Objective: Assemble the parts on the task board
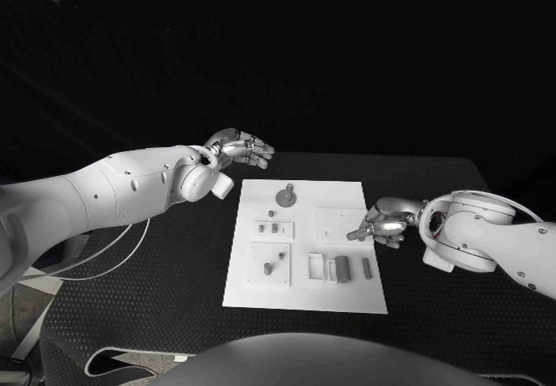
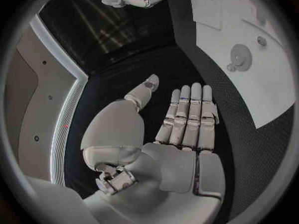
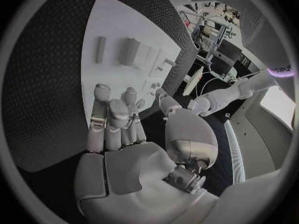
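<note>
Black table [image 1: 173,265] carried the white board [image 1: 304,296], parts [image 1: 340,268] loose on it. Right hand [image 1: 382,223] hovered at its edge, left hand [image 1: 240,149] off-board — both empty, fingers apart. Best descend slowly, pinch one part squarely.

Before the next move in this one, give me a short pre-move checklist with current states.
1. Left hand free: ok, fingers extended, holding nothing, off the task board's far left corner.
2. Right hand free: ok, nothing between its fingers, at the board's right edge.
3. Board flat on the table: ok.
4. Round part at the far end unobstructed: ok.
5. Near-row parts reachable: ok, neither hand covers them.
6. Parts already seated in their slots: cannot tell.
</note>
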`<action>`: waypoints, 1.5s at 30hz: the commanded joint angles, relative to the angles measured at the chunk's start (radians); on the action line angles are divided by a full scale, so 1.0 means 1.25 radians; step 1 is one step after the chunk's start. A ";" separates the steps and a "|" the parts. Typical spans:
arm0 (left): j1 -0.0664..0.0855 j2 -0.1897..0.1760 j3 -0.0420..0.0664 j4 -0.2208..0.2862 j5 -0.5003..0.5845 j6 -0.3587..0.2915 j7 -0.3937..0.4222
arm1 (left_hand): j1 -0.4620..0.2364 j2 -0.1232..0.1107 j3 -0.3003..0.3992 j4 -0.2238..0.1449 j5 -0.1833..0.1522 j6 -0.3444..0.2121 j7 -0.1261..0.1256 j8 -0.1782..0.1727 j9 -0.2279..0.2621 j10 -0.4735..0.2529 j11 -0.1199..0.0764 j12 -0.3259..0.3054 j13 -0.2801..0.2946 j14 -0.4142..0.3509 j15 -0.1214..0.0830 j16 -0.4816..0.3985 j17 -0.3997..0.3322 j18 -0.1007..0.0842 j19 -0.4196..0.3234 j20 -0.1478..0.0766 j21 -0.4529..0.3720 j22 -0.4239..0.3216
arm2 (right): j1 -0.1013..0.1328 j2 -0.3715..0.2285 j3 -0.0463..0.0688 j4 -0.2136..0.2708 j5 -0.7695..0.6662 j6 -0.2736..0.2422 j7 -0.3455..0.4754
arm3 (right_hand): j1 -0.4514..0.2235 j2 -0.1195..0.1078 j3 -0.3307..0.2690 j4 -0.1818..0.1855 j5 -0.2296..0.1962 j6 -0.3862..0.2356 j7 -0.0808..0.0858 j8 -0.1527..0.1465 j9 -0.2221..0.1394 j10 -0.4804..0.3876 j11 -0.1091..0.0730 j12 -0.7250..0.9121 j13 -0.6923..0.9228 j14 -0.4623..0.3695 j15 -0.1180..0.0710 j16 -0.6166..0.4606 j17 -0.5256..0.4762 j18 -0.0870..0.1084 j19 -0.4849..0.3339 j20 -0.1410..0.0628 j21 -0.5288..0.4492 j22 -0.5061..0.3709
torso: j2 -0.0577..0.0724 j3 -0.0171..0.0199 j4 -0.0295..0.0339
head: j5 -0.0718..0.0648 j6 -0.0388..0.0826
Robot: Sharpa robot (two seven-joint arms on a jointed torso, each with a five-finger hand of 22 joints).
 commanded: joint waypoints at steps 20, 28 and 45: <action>0.000 0.003 0.000 0.003 0.005 0.018 0.009 | -0.013 0.003 -0.007 0.004 0.003 0.000 -0.001 0.004 -0.002 0.004 0.000 -0.006 -0.001 -0.002 0.005 -0.009 0.004 0.017 0.002 0.002 0.001 -0.003 | -0.045 0.100 -0.051 -0.116 -0.011 0.093 -0.026 | -0.056 -0.010 0.005 0.019 0.000 0.009 0.001 -0.005 0.006 -0.009 0.000 0.011 0.024 -0.010 -0.008 0.014 0.008 0.011 -0.006 -0.008 0.013 0.017 | 0.002 0.0002 0.0012 | -0.013 0.000; 0.000 0.003 0.000 0.004 0.005 0.020 0.008 | -0.014 0.003 -0.007 0.004 0.003 0.001 -0.001 0.005 -0.002 0.005 0.000 -0.006 -0.002 -0.003 0.006 -0.010 0.006 0.017 0.002 0.002 0.001 -0.004 | -0.051 0.114 -0.051 -0.129 -0.009 0.114 -0.028 | -0.061 -0.011 0.004 0.018 0.000 0.009 0.001 -0.006 0.006 -0.009 0.001 0.011 0.026 -0.010 -0.008 0.015 0.009 0.011 -0.007 -0.008 0.015 0.018 | 0.002 -0.0004 0.0010 | -0.014 0.000; 0.000 0.001 0.000 0.005 0.005 0.026 0.005 | -0.014 0.003 -0.008 0.004 0.003 0.001 -0.001 0.006 -0.003 0.005 0.000 -0.007 -0.002 -0.003 0.006 -0.012 0.008 0.017 0.002 0.002 0.001 -0.005 | -0.078 0.148 -0.054 -0.163 -0.043 0.114 -0.028 | -0.045 0.022 0.015 -0.042 0.000 0.011 0.003 -0.012 0.010 -0.010 0.002 0.012 0.037 -0.013 -0.006 0.019 0.010 0.011 -0.013 -0.008 0.027 0.017 | 0.002 0.0001 0.0013 | -0.005 0.000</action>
